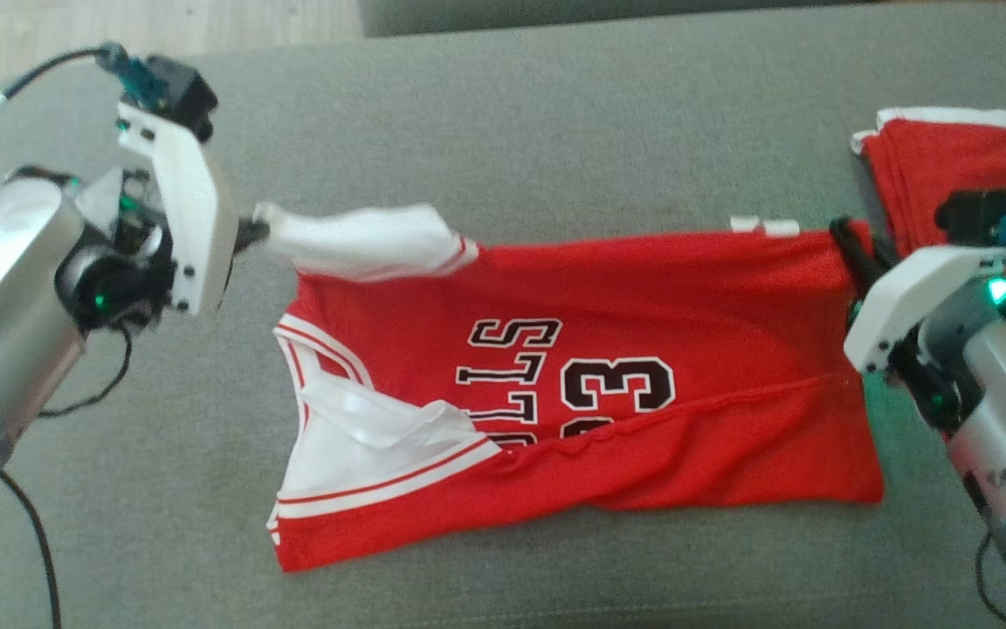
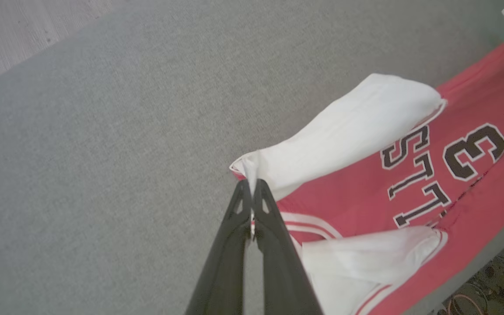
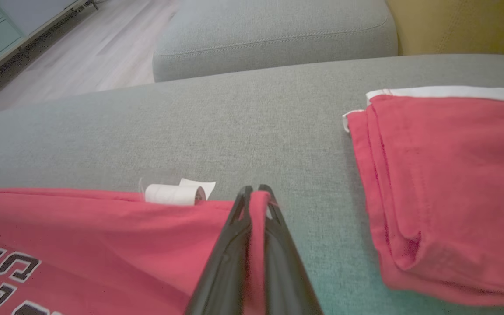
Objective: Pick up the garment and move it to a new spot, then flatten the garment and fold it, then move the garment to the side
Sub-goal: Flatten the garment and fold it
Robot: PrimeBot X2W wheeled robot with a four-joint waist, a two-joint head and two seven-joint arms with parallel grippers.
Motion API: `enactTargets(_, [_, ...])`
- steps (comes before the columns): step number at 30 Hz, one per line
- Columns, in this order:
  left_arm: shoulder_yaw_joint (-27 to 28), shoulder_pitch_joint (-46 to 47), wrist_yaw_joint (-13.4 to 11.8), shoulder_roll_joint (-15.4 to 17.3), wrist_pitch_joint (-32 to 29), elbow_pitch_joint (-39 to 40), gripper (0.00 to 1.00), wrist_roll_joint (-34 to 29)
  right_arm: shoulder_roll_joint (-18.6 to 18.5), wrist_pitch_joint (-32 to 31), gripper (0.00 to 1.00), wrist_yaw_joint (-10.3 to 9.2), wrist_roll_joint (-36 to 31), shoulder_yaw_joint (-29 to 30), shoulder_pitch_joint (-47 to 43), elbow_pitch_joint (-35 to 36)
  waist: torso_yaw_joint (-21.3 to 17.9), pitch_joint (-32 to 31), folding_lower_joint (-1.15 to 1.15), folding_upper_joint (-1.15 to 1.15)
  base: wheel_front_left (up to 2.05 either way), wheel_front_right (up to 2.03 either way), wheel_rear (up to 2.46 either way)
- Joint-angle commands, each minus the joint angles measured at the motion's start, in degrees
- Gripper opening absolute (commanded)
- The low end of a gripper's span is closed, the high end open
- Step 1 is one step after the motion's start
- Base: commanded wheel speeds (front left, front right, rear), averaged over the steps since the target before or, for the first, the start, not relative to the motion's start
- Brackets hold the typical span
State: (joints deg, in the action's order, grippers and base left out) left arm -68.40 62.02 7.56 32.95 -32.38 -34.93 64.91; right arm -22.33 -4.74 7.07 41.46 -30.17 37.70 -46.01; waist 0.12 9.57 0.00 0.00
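Where the head view looks down, one grey couch seat [image 1: 555,131] carries two red garments: a jersey [image 1: 643,419] spread mid-seat and a folded pile [image 1: 948,166] at the far right.

Left wrist view: the left claw [image 2: 251,186] is pinched shut on the jersey's white strap, with pale wood floor [image 2: 24,30] beyond.

Right wrist view: the right claw [image 3: 255,192] is clamped shut on its red hem, with one more cushion [image 3: 274,35] behind.

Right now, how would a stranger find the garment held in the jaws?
On the grey sofa lie two red garments. The jersey is the one spread in the middle. Unlike the folded pile at the right, it bears black letters and numerals.
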Motion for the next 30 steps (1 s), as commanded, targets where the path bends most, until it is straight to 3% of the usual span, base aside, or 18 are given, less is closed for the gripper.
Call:
enactTargets(1, [2.0,2.1,-0.1,3.4,-1.3,2.0,0.00,0.8,-1.3,-0.4,0.00,0.42,0.7,-0.9,-0.7,1.7,1.0,-1.5,0.00,0.00,0.00,0.00,0.00])
enactTargets(6, [1.2,-0.4,-0.3,6.5,-6.9,8.7,0.00,4.7,-3.4,-3.8,0.00,0.42,1.7,-3.5,-2.9,3.4,1.6,-3.1,0.00,0.00,0.00,0.00,0.00])
enactTargets(14, [-0.3,-4.6,-3.4,11.6,-13.5,19.2,0.00,8.4,-8.7,-12.1,0.00,0.42,2.8,-7.4,-4.7,6.3,1.6,-3.4,0.00,0.00,0.00,0.00,0.00])
enactTargets(26, [-1.7,-9.5,-5.0,12.6,-14.6,24.4,0.00,10.1,-11.0,-20.5,0.00,0.42,5.3,-11.1,-6.9,11.2,1.4,-3.1,0.00,0.00,0.00,0.00,0.00])
enactTargets(27, [-1.8,-9.9,-5.0,12.6,-14.8,24.6,0.00,10.4,-11.1,-21.2,0.06,0.42,5.5,-11.3,-7.2,11.2,1.4,-3.1,0.00,0.00,0.00,0.00,0.00])
enactTargets(28, [-1.8,-10.2,-5.0,12.5,-14.9,24.7,0.00,10.6,-11.1,-22.0,0.22,0.42,5.6,-11.5,-7.4,11.1,1.5,-3.1,0.00,0.00,0.00,0.00,0.00])
enactTargets(29, [-1.8,-10.5,-5.0,12.4,-14.7,24.8,0.04,10.9,-11.1,-22.5,0.73,0.42,5.7,-11.6,-7.6,11.1,1.5,-3.2,0.00,0.00,0.00,0.00,0.00])
enactTargets(30, [-1.8,-10.9,-5.1,12.2,-14.5,24.9,0.60,11.1,-11.2,-22.7,1.00,0.42,5.7,-11.6,-7.6,11.1,1.5,-3.2,0.00,0.00,0.00,0.00,0.00])
